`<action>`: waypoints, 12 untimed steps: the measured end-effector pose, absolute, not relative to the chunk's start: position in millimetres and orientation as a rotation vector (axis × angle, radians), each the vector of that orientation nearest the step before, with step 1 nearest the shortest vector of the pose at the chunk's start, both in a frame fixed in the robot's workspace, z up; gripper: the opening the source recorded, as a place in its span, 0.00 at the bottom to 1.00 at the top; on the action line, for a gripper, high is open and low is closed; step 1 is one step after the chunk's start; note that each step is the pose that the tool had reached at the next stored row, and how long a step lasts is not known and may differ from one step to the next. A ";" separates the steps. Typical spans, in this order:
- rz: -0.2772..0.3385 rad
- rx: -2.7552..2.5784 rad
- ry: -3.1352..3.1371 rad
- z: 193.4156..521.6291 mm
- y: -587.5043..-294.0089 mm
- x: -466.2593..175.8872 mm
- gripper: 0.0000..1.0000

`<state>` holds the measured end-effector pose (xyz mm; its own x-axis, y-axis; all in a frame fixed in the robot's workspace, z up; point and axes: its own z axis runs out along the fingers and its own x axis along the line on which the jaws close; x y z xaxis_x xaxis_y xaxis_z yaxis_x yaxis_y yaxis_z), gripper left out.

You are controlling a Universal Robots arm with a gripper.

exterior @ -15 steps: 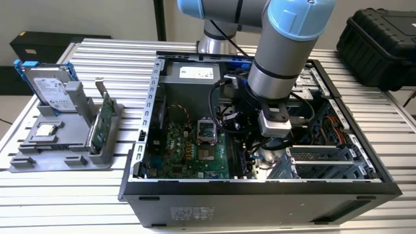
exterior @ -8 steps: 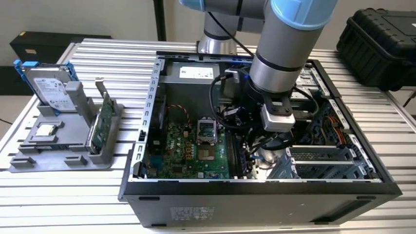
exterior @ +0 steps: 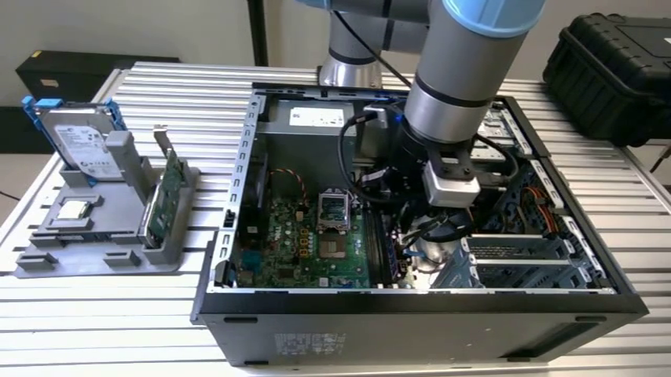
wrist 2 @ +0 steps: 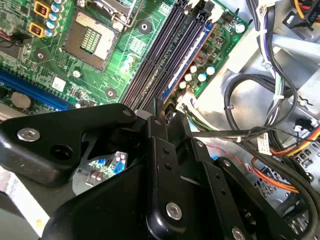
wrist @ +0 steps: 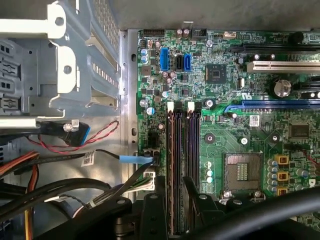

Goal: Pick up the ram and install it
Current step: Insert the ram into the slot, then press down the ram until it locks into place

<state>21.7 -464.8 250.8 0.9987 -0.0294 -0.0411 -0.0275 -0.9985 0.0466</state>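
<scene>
My gripper (exterior: 428,247) is down inside the open computer case (exterior: 419,302), over the motherboard (exterior: 304,236) and its dark parallel memory slots (wrist: 194,150). In the second wrist view the gripper (wrist 2: 167,112) is shut on the ram (wrist 2: 189,62), a long thin stick with a bluish face and an orange lower edge. It runs along the slot nearest the board's edge. In the first wrist view the ram (wrist: 172,150) is a thin line between the black fingers (wrist: 160,190). How deep it sits in the slot is not clear.
A grey tray (exterior: 63,251) on the exterior view's left holds a silver hard drive (exterior: 78,145) and a green card (exterior: 163,200). Cable bundles (wrist 2: 260,100) and a metal drive cage (wrist: 60,65) crowd the side beyond the board's edge. The processor socket (wrist: 242,172) lies beside the slots.
</scene>
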 end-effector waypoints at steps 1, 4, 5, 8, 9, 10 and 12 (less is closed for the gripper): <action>-0.065 3.095 -0.044 252.0 -464.8 21.8 1.00; -0.065 3.095 -0.044 252.4 -464.8 21.8 1.00; -0.065 3.095 -0.044 252.4 -464.8 21.8 1.00; -0.065 3.095 -0.044 252.5 -464.9 21.8 1.00; -0.065 3.095 -0.044 252.5 -464.9 21.8 0.00; -0.065 3.095 -0.044 252.5 -464.9 21.7 0.00; -0.065 3.094 -0.044 252.6 -464.9 21.8 0.00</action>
